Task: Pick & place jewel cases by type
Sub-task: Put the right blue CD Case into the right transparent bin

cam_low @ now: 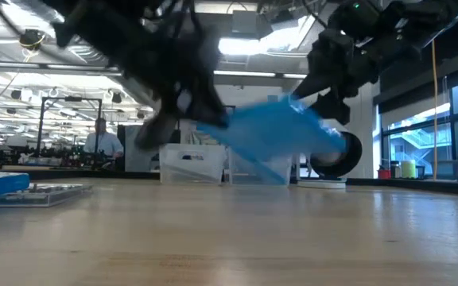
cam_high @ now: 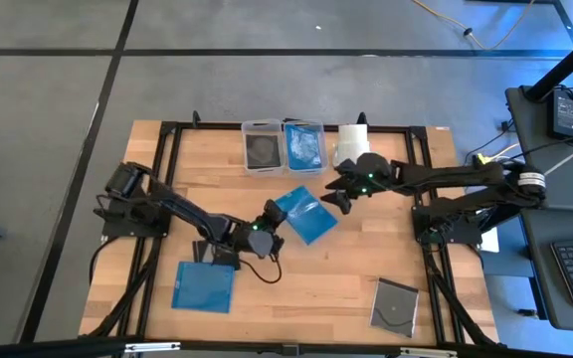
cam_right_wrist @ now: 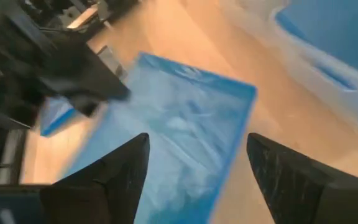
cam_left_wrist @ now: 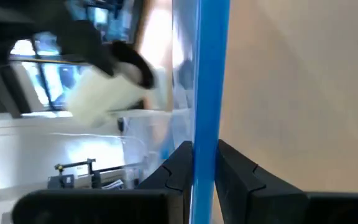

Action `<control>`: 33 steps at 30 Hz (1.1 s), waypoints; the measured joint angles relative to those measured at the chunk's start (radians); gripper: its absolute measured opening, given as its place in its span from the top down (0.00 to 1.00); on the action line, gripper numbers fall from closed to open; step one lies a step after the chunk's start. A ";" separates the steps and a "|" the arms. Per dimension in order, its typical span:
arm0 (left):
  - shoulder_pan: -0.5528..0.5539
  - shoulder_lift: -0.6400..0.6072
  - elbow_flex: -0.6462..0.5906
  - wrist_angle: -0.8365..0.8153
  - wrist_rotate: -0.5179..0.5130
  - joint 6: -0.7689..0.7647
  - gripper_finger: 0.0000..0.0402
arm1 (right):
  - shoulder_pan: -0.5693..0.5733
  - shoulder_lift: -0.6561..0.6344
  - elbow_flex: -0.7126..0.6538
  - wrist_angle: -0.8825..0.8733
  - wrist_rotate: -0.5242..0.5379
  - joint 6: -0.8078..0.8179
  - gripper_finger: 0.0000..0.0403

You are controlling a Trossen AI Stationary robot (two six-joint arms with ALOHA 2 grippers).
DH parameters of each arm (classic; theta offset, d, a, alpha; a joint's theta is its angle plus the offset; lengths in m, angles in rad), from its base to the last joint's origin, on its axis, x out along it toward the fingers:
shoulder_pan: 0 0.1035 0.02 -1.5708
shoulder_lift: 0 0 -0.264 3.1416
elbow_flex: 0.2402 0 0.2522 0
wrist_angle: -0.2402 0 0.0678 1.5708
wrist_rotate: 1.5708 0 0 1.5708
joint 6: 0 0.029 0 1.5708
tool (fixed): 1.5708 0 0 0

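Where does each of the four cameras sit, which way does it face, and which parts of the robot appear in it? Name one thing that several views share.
High view: above the table, looking straight down; both arms show.
Low view: at tabletop height, looking level into the room; both arms come in from above.
Left wrist view: on the left arm, looking along the left gripper, which is shut on the blue case.
Right wrist view: on the right arm, looking past the open right gripper.
Shared: all four views show the blue case held above the table.
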 joint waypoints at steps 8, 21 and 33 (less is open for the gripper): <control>0.112 -0.231 0.001 -0.108 0.056 0.162 0.87 | 0.000 -0.063 0.000 -0.120 0.144 -0.028 0.32; 0.524 -0.343 0.000 -0.137 0.538 0.405 0.87 | -0.018 -0.153 0.000 -0.205 0.264 -0.082 0.32; 0.754 -0.326 0.000 0.029 0.816 0.772 0.85 | -0.023 -0.292 0.000 -0.307 0.463 -0.107 0.32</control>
